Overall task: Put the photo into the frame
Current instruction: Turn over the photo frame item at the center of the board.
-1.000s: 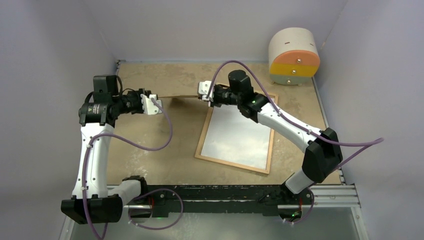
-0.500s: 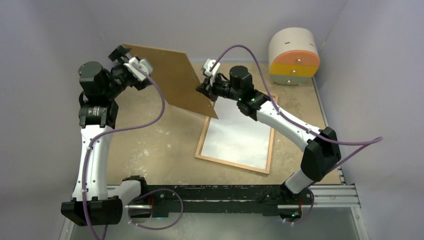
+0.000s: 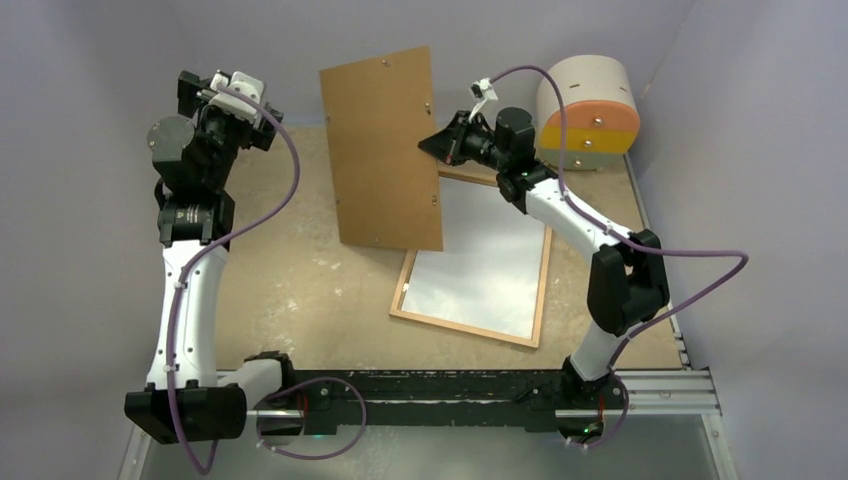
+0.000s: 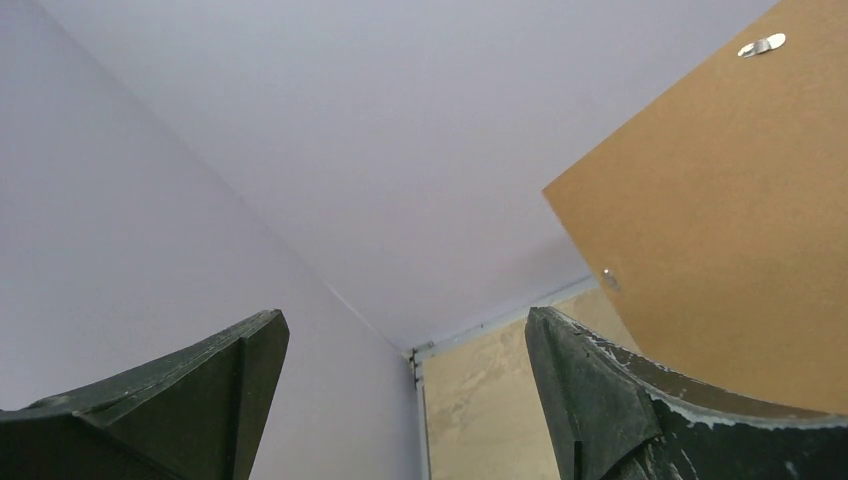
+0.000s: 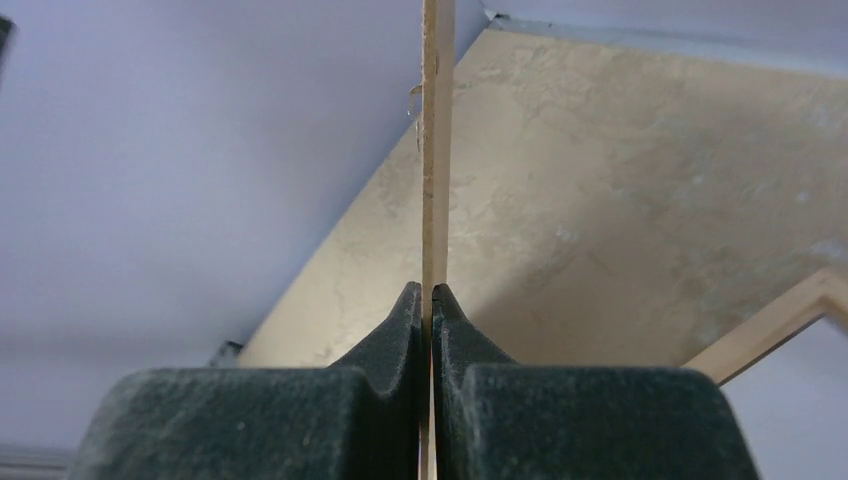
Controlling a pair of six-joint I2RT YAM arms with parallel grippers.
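Plain pale lilac walls [image 3: 450, 40] enclose the mottled tan tabletop [image 3: 300, 290] on its far, left and right sides. A black rail [image 3: 440, 385] runs along its near edge. A round beige drum [image 3: 588, 110] banded orange, yellow and grey stands at its far right corner.

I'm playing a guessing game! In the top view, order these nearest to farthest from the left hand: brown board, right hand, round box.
1. brown board, in the middle.
2. right hand, pinching its right edge.
3. round box, back right corner.
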